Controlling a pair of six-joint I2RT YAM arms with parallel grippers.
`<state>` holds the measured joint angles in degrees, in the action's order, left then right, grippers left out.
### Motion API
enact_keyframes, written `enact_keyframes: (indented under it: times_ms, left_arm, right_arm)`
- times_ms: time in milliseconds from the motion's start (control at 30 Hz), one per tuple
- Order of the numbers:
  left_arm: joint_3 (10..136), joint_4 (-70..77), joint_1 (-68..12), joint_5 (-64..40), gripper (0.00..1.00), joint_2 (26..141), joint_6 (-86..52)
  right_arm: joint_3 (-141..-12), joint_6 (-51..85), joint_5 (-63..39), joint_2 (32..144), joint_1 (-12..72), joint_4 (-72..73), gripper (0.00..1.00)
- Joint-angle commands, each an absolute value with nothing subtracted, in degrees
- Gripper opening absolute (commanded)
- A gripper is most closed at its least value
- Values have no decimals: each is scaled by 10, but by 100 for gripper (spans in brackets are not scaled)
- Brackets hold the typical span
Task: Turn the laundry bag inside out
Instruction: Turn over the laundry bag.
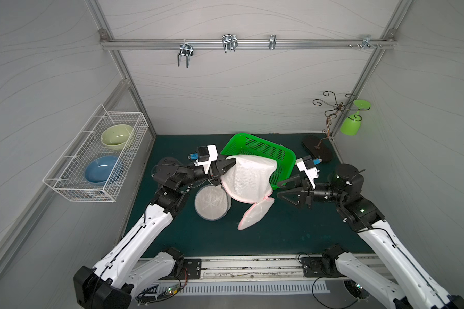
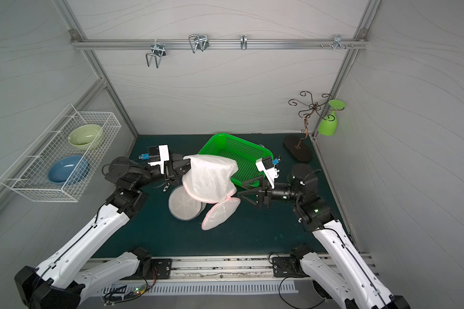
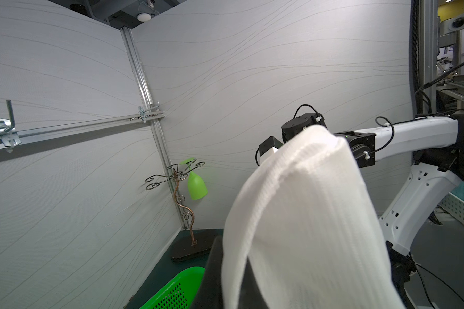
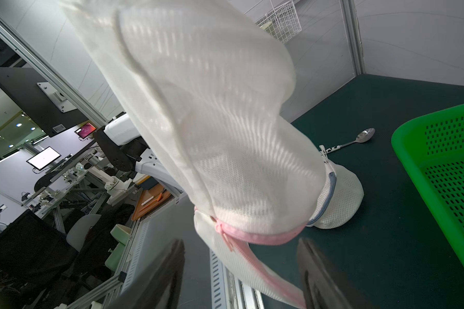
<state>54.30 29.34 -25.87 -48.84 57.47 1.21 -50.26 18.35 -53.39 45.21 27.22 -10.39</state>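
Pinching the laundry bag (image 1: 249,176), left gripper (image 1: 232,163) reaches level beside the green basket (image 1: 255,144). Right gripper (image 1: 278,189): level, jaws apart, beside same basket.

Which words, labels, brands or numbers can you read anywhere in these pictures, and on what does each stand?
No text can be read.
The monitor: screen too blurred.
The sticker on the black panel: too small.
No print visible on the laundry bag or green basket.
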Motion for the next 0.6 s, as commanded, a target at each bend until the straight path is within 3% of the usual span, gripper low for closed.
enact_keyframes:
  times_ms: [0, 267, 567]
  left_arm:
    - [572, 333, -264, -497, 0, 575, 2]
    - [574, 334, -271, -495, 0, 580, 2]
    - [565, 330, -275, -496, 0, 575, 0]
  right_arm:
    - [-500, 170, -526, 461, 288, -70, 72]
    - [-511, 96, -480, 485, 353, -85, 71]
    - [-511, 131, -479, 502, 355, -38, 43]
